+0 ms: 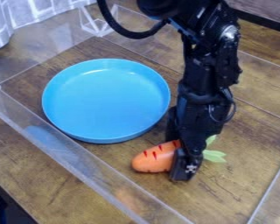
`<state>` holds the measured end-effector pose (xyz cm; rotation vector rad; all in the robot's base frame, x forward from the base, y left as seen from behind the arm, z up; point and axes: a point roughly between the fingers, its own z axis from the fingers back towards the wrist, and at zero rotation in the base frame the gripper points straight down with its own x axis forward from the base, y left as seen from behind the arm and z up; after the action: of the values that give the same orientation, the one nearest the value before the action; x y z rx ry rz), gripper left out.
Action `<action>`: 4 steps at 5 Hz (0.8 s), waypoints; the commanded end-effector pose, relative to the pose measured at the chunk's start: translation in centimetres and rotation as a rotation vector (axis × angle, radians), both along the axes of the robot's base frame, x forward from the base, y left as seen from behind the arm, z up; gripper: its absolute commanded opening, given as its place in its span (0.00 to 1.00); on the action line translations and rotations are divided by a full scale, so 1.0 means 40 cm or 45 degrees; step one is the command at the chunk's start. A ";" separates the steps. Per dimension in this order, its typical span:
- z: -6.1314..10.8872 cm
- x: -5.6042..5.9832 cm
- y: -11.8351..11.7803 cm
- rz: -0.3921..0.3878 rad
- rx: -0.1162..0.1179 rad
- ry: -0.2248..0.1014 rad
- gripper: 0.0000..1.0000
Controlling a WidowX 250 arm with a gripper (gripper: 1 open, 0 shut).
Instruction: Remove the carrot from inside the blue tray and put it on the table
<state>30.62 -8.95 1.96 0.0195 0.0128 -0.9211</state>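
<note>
Carrot (153,158): stubby, orange, dark grooves, pale green leafy top. Lay on its side on the tabletop (73,171), outside the tray and near its rim; blunt orange end to image left, leaves to the right, middle partly hidden. Tray (105,101): round, shallow, plain bright blue, raised rim. Sat flat and upright on the tabletop, nothing in it. Tabletop: brown wood planks, visible grain, slight gloss.

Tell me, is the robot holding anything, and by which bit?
Nothing, it seems: the gripper is open over the carrot, near its leafy end, and the carrot lies on the table.
</note>
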 end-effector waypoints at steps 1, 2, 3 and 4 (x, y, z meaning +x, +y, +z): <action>0.006 0.013 0.016 0.016 -0.009 0.004 1.00; 0.002 0.014 0.019 0.025 -0.013 0.025 1.00; -0.001 0.015 0.022 0.035 -0.019 0.047 1.00; -0.002 0.015 0.025 0.045 -0.024 0.069 1.00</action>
<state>31.12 -8.78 1.94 -0.0267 0.0515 -0.8917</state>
